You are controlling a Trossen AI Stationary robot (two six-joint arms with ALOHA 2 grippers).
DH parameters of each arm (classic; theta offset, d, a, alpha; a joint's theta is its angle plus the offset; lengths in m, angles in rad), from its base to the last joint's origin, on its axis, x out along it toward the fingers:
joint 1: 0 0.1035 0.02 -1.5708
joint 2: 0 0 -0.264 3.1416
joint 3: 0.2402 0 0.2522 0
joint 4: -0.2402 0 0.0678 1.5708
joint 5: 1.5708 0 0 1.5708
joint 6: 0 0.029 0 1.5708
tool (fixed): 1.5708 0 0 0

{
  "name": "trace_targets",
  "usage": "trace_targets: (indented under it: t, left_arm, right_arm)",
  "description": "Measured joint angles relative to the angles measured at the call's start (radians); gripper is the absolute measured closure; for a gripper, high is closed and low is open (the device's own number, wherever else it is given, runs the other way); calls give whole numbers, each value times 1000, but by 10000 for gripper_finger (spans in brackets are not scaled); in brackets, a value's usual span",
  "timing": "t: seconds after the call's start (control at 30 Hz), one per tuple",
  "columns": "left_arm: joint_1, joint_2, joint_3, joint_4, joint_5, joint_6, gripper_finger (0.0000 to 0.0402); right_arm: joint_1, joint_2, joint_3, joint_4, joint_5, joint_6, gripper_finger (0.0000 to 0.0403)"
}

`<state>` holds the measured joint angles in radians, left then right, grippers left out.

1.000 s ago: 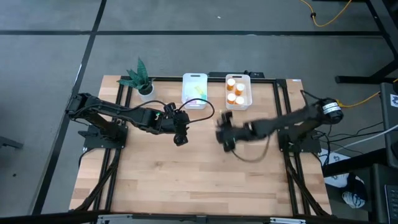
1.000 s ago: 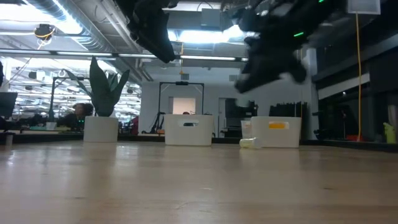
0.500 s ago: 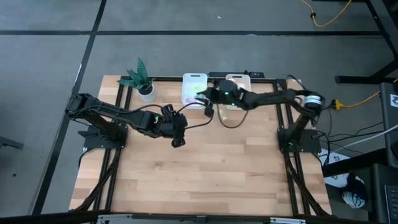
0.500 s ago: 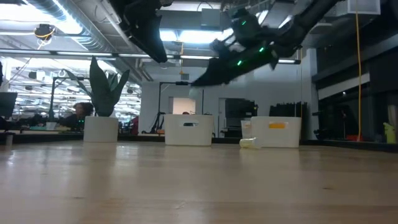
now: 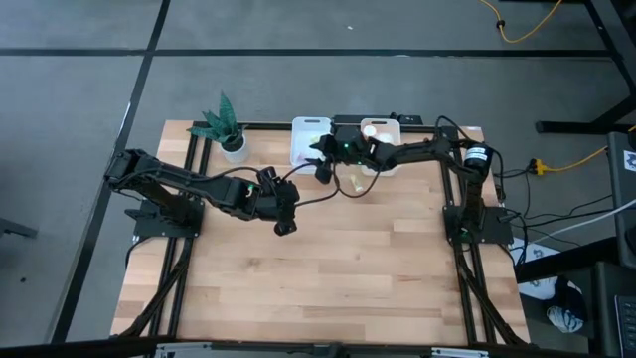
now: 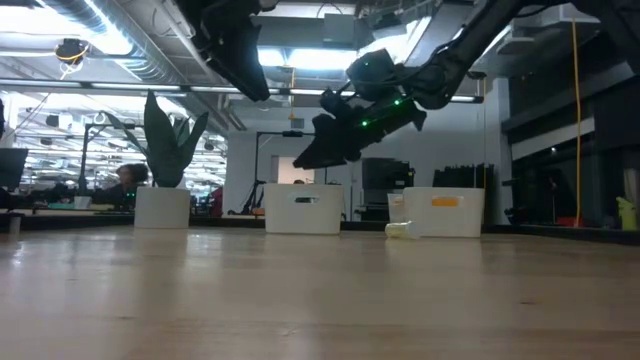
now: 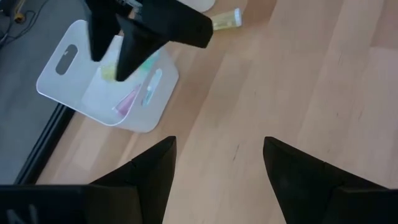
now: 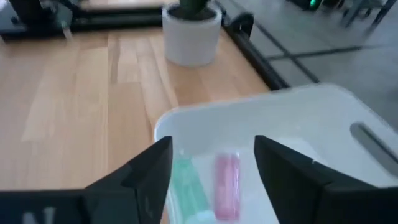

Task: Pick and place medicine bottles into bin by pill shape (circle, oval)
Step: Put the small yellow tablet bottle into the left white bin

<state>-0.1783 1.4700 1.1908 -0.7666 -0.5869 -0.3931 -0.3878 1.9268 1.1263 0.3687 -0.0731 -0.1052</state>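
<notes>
The right gripper (image 5: 320, 165) hangs open and empty over the left bin (image 5: 310, 129); the left gripper (image 5: 287, 214) waits open mid-table. One bottle (image 6: 401, 230) lies beside the right bin (image 5: 383, 124). Light, rigid, likely to roll: grasp across its body.

Right tool (image 5: 321, 166) open, extended; left tool (image 5: 286, 221) open.

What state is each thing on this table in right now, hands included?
Left hand: open, empty, hovering over bare wood.
Right hand: open, empty, above the left bin.
Left bin: upright, holds green and pink items.
Right bin: upright, partly hidden by the right arm.
Loose bottle: lying on its side outside the bins.
Plant: upright in its pot.
</notes>
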Motion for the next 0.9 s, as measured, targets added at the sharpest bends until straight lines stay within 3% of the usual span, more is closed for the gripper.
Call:
trace_targets:
  t: [0.27, 0.6, 0.77, 0.9]
  left_arm:
    - [0, 0, 0, 0, 1, -23, 168]
    - [1, 0, 0, 0, -4, -23, 168]
    - [1, 0, 0, 1, -32, -23, 168]
    - [1, 0, 0, 0, -32, -23, 168]
  right_arm:
    - [0, -134, 0, -266, 0, 42, 163]
    - [58, -383, -5, -949, -8, 177, 162]
    - [111, -408, -125, -931, 13, 271, 162]
    - [155, -407, -285, -766, 47, 442, 162]
